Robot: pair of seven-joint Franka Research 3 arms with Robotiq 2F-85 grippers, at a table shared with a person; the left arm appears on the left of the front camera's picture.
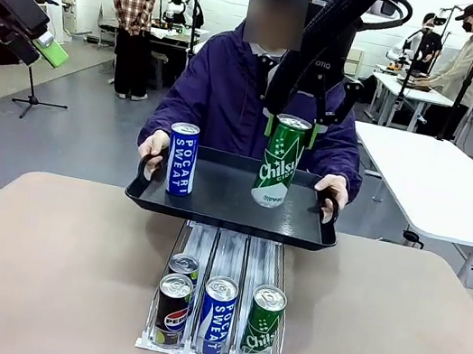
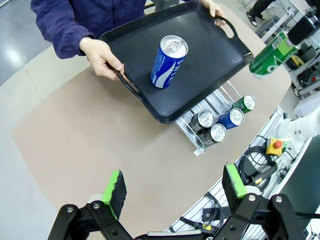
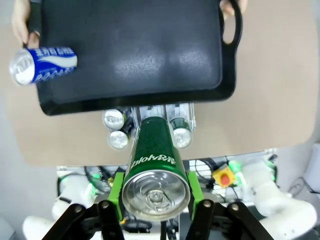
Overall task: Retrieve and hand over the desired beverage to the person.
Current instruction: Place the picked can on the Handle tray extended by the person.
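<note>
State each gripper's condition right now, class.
Left gripper: open, holding nothing.
Right gripper: shut on the green can.

Six cans in all: two blue Pocari Sweat cans, one [image 1: 181,159] upright on the tray and one [image 1: 217,316] in the rack; two green Chilsung cans, one [image 1: 280,161] over the tray and one [image 1: 263,325] in the rack; one Pepsi can [image 1: 172,310] at the rack's front; one more can [image 1: 184,267] behind it, label unreadable. One black tray [image 1: 212,210], one clear three-lane rack [image 1: 214,251], one bench [image 1: 46,272]. Two person's hands [image 1: 154,146] [image 1: 332,191] on the tray handles
</note>
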